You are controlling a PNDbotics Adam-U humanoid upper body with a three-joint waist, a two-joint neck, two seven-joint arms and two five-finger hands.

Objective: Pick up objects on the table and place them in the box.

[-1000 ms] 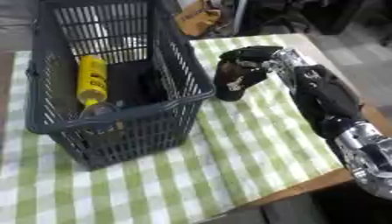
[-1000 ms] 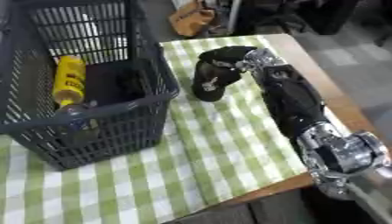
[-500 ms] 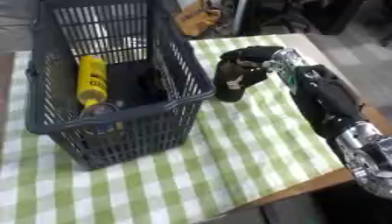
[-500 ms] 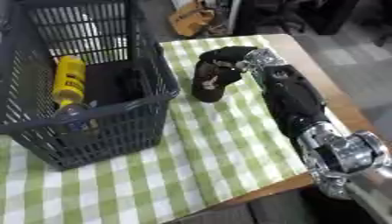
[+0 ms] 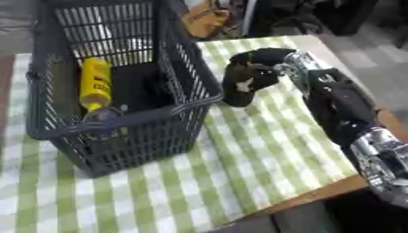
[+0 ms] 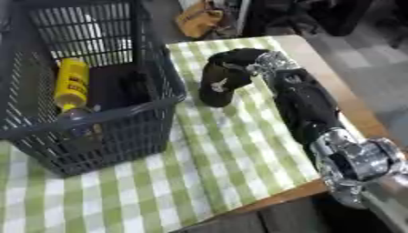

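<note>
A dark grey wire basket (image 5: 187,54) stands on the left of the green-checked cloth. Inside it lies a yellow bottle (image 5: 95,84) along the left wall, with a dark object (image 5: 147,84) beside it. My right hand (image 5: 257,63) hangs just right of the basket's near right corner, fingers curled downward round a black object (image 5: 237,96) with a pale patch. That object's lower end is at or just above the cloth; I cannot tell whether it touches. My left hand shows in neither view.
The green-and-white checked cloth (image 5: 263,150) covers a wooden table whose edge (image 5: 390,129) runs along the right and the front. A tan bag (image 5: 209,18) and dark clutter lie beyond the far edge.
</note>
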